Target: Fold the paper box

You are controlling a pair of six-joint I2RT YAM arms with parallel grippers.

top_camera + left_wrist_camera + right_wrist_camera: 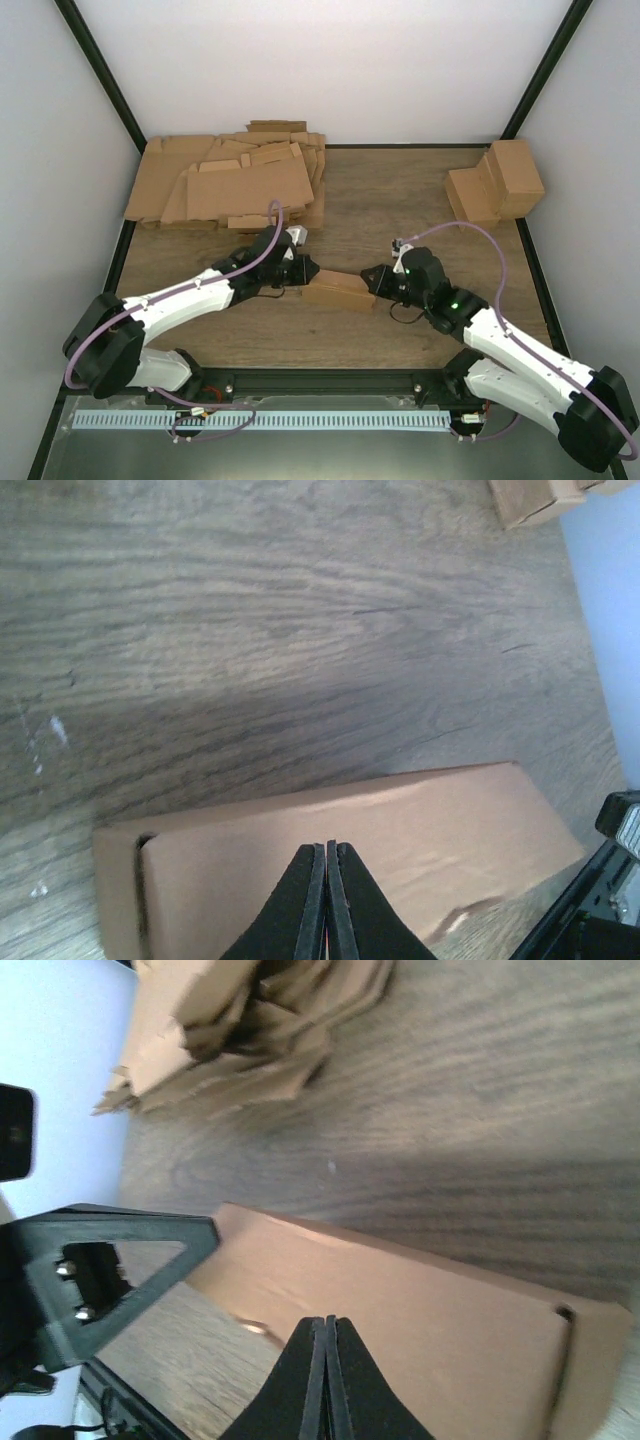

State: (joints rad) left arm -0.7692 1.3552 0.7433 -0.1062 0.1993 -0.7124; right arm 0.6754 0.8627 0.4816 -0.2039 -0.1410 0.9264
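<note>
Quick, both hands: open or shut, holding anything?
Left hand: closed, nothing gripped, tips above the paper box.
Right hand: closed, nothing gripped, tips above the box's other end.

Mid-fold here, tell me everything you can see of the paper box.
The paper box is plain brown cardboard, already closed into a shallow rectangular block, lying flat on the wooden table between the arms. One end shows a dark slit at a tucked flap. The shut left gripper and shut right gripper are above its opposite ends, not pressing it.
</note>
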